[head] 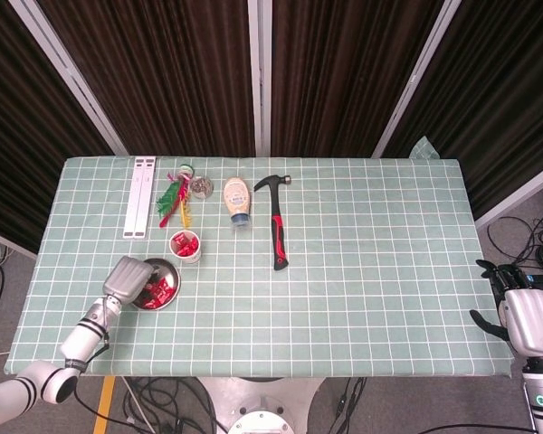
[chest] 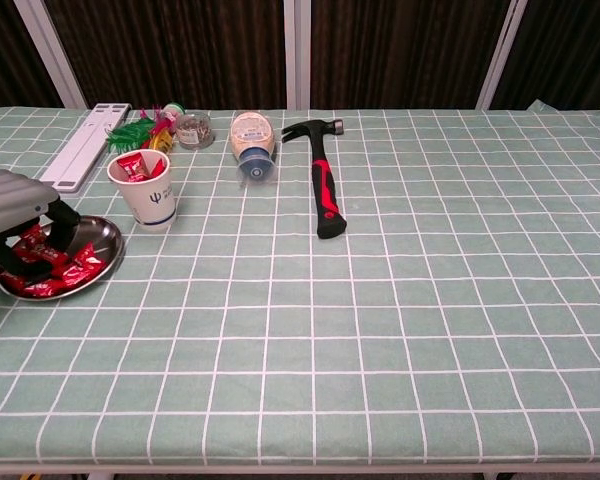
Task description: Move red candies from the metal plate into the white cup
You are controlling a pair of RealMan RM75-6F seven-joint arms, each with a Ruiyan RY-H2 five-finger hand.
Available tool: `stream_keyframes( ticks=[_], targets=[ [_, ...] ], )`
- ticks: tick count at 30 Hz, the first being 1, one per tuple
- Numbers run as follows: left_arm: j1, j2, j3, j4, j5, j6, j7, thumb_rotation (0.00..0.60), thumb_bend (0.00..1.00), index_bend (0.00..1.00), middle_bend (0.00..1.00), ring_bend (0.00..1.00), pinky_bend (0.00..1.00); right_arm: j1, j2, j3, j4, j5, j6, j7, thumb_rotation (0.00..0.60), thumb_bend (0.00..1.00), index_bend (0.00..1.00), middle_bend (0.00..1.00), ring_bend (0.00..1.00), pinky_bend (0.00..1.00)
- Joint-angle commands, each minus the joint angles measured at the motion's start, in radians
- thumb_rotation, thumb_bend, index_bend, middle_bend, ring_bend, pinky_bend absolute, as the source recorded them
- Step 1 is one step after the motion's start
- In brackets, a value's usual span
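Observation:
The metal plate (chest: 108, 258) (head: 169, 268) lies near the table's front left and holds several red candies (chest: 72, 268) (head: 159, 287). Just behind it stands the white cup (chest: 148, 196) (head: 185, 249), with a few red candies inside. My left hand (chest: 22, 212) (head: 127, 276) hangs over the plate's left half, fingers pointing mostly sideways, pinching a red candy (chest: 32, 241) between thumb and finger just above the pile. My right hand (head: 523, 318) rests off the table's right edge, fingers apart, holding nothing; the chest view does not show it.
A red-and-black hammer (chest: 324, 190) lies mid-table. A squeeze bottle (chest: 251, 143) lies on its side behind the cup. Behind the cup sit a small jar (chest: 193, 130), colourful feathery items (chest: 145, 128) and a white strip (chest: 85, 144).

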Motion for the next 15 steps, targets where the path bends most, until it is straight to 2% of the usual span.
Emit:
stream_keyframes(
  ticks=[1,8,15],
  targets=[
    [0.003,0.019,-0.009,-0.032,0.01,0.022,-0.029,0.6,0.39,0.68,0.72,0.91,1.0,0.001,0.0,0.001,0.0,0.0,-0.001,0.0,0.6,0.09,0.2,0.36,0.24,0.55],
    [-0.003,0.12,-0.066,-0.182,0.022,0.096,-0.087,0.6,0.4,0.68,0.72,0.92,1.0,0.002,0.001,0.0,0.003,-0.003,0.0,0.007,0.6,0.09,0.2,0.36,0.24,0.55],
    [-0.056,0.169,-0.127,-0.259,0.018,0.088,-0.079,0.6,0.4,0.68,0.72,0.92,1.0,-0.004,0.002,-0.001,0.012,-0.002,0.006,0.02,0.6,0.09,0.2,0.36,0.24,0.55]
  ],
)
